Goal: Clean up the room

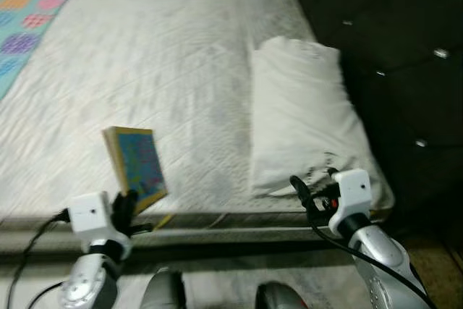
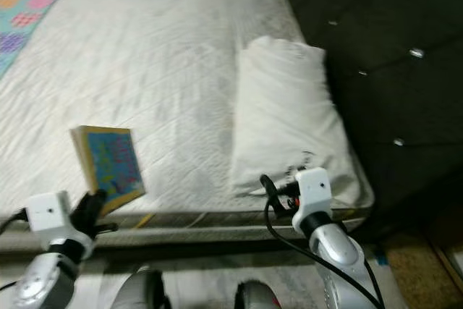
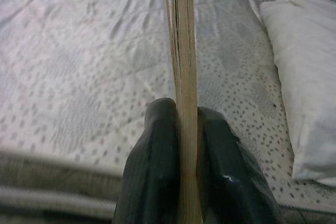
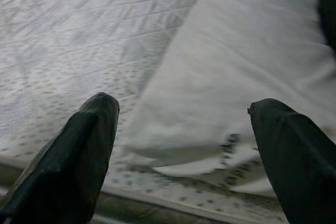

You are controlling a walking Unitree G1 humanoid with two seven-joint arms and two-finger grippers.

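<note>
Mattress (image 1: 145, 56) is the reference surface: white, quilted, bare, with its near edge running across the lower part of the head views. Your left gripper (image 3: 181, 129) is clamped on a thin book (image 1: 136, 166), its 2 black fingers (image 3: 152, 166) pressed against either cover so that the page edges stand upright between them. You have the book held at the near left part of the mattress, just above the near edge, its blue and yellow cover tilted up and facing the camera. Your right gripper (image 4: 181, 114) hangs spread wide with nothing between its 2 fingers, just off the near edge of the mattress at its right end, pointing at a white pillow (image 1: 304, 121). That pillow lies lengthwise along the right side of the mattress, against a dark tufted headboard (image 1: 391, 48). A play mat (image 1: 25, 19) with coloured patches borders the far left side of the mattress. The head views are slightly blurred.
</note>
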